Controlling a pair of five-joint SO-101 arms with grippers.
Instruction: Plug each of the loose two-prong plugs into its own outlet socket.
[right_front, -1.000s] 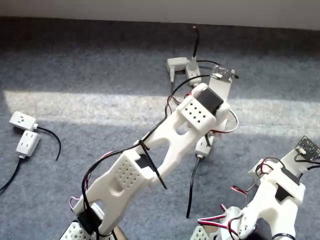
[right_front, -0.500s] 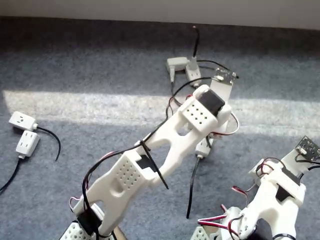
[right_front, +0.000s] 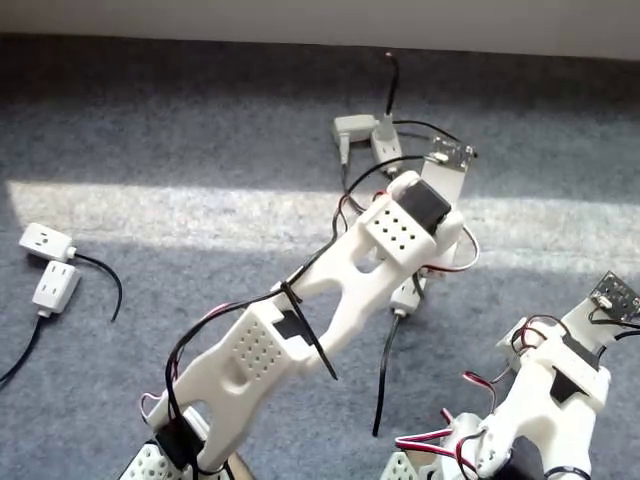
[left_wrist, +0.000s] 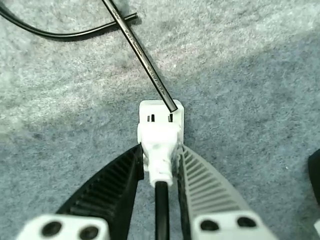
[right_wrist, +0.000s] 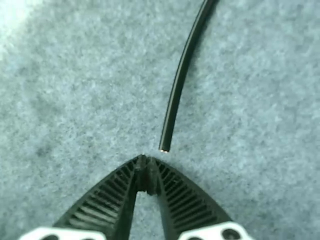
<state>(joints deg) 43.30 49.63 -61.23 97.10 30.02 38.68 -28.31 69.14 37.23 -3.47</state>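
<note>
Your left jaws are clenched on the white plug (left_wrist: 159, 157), one on each side, and its cord runs back between them. That grip lines the plug body up with the wrist, so a straight push sends the prongs where the arm points. The plug's nose sits against the white socket (left_wrist: 161, 117). Two slots on the socket's visible face are uncovered, and I can't tell whether the prongs have entered another face or only butt against it. A loose black cord (left_wrist: 141, 55) lies across the socket with its cut end on the slotted face, and it will likely be in the way if you need those slots.

In the high view the left arm (right_front: 330, 290) stretches from 7 o'clock toward the centre. The plug sits under its wrist, a little toward 4 o'clock of centre, and its cord (right_front: 385, 370) trails toward 6 o'clock on the grey worktop (right_front: 150, 130).

Your right jaws are closed on nothing, tips together, low over the worktop near a cord's cut end (right_wrist: 164, 147). The right arm (right_front: 545, 400) sits at 5 o'clock, apparently to stay out of the left arm's path.

Two white blocks (right_front: 45, 241) lie touching at 9 o'clock and another white pair (right_front: 353, 128) at 12 o'clock; I can't say whether either is mated. I judge you're at the insertion step. Nothing braces the socket, so a push may slide it instead of seating the prongs.
</note>
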